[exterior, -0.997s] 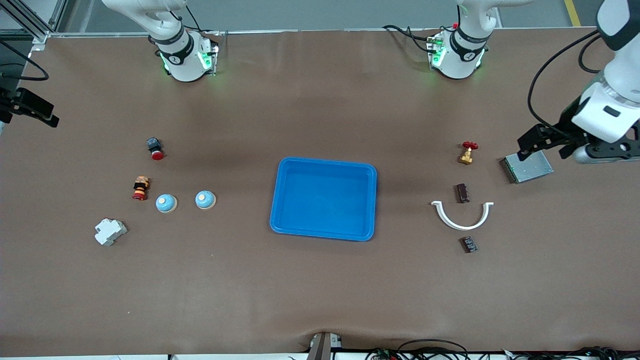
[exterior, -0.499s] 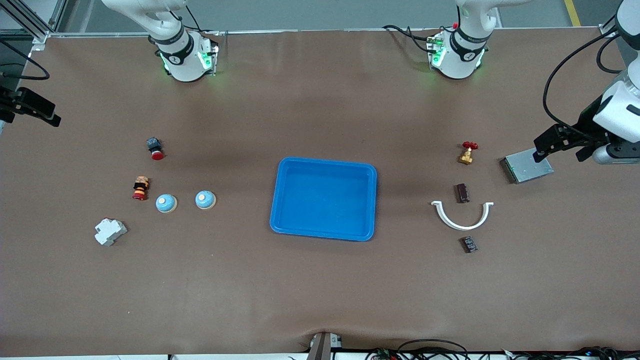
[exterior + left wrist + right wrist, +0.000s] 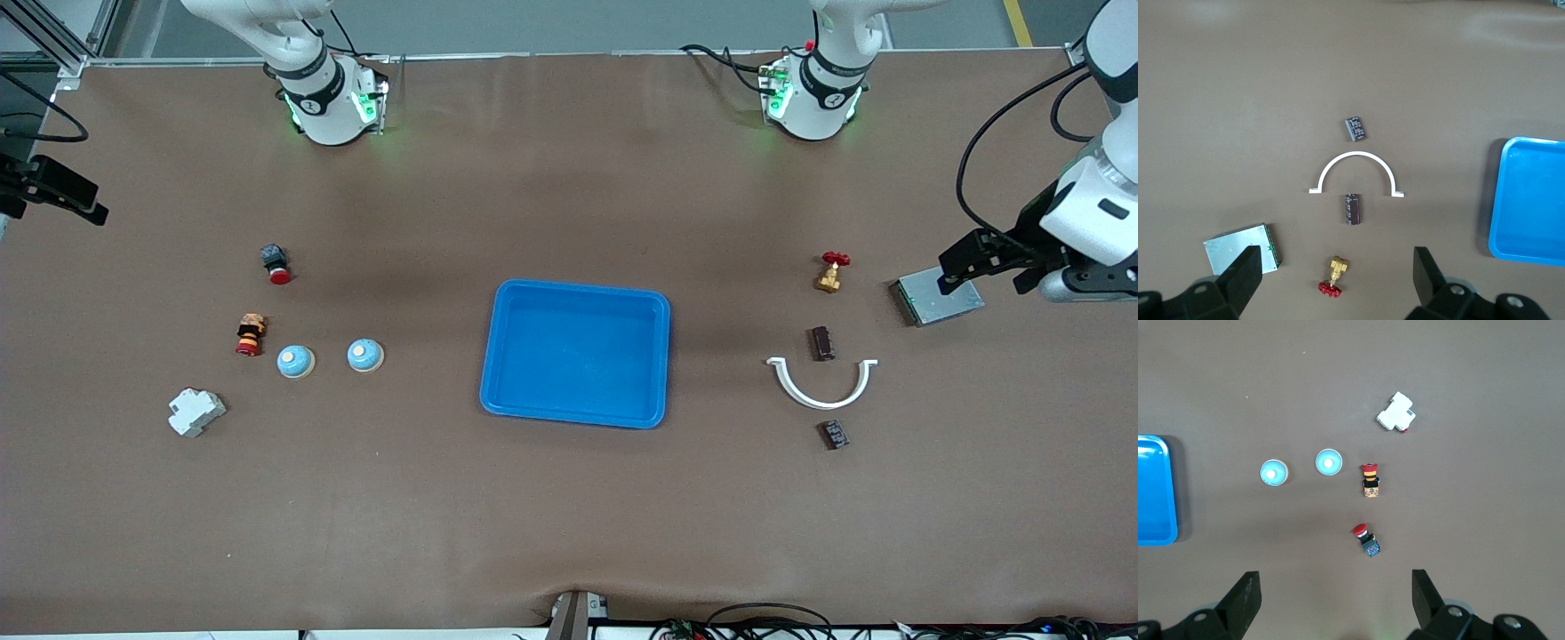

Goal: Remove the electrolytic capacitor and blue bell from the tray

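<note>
Two blue dome bells (image 3: 295, 361) (image 3: 364, 355) sit toward the right arm's end of the table; they also show in the right wrist view (image 3: 1328, 463) (image 3: 1273, 473). Two dark brown capacitors (image 3: 821, 343) (image 3: 834, 434) lie toward the left arm's end, one on each side of a white arc (image 3: 820, 384); the left wrist view shows them too (image 3: 1352, 209) (image 3: 1356, 128). My left gripper (image 3: 994, 267) (image 3: 1336, 267) is open and empty, high over a grey metal box (image 3: 933, 300). My right gripper (image 3: 40, 200) (image 3: 1336, 587) is open and empty, high at the table's edge.
A blue tray (image 3: 498, 356) sits mid-table. A brass valve with a red handle (image 3: 830, 271) lies beside the metal box. Two red push buttons (image 3: 276, 264) (image 3: 250, 335) and a white breaker (image 3: 196, 412) lie by the bells.
My left gripper has drifted a little toward the left arm's end of the table, over the metal box. The right gripper and the objects have barely moved.
</note>
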You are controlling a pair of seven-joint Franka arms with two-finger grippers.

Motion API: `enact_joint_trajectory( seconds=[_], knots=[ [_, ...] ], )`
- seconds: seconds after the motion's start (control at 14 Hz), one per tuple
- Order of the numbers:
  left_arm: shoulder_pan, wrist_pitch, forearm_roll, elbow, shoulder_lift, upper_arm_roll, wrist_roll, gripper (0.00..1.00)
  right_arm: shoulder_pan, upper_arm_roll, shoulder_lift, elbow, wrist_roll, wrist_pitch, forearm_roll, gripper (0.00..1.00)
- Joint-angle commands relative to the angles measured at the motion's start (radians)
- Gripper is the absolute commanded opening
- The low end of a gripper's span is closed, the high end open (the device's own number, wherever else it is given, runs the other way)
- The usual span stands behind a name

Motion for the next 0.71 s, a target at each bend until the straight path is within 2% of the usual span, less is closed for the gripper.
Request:
enact_joint_trajectory(
  seconds=[0.0,0.14,0.64],
  knots=[
    [-0.004,-0.098,0.007,0.047,0.004,-0.016,-0.009,1.00,-0.010,0.004,0.009,0.023,0.006,-0.014,0.014,1.00],
    [0.001,-0.113,0.009,0.076,0.004,-0.016,-0.003,1.00,-0.010,0.004,0.009,0.023,0.006,-0.012,0.014,1.00],
    [0.006,-0.114,0.012,0.074,0.013,-0.016,0.008,1.00,-0.010,0.004,0.010,0.023,0.006,-0.006,0.014,1.00]
  ],
)
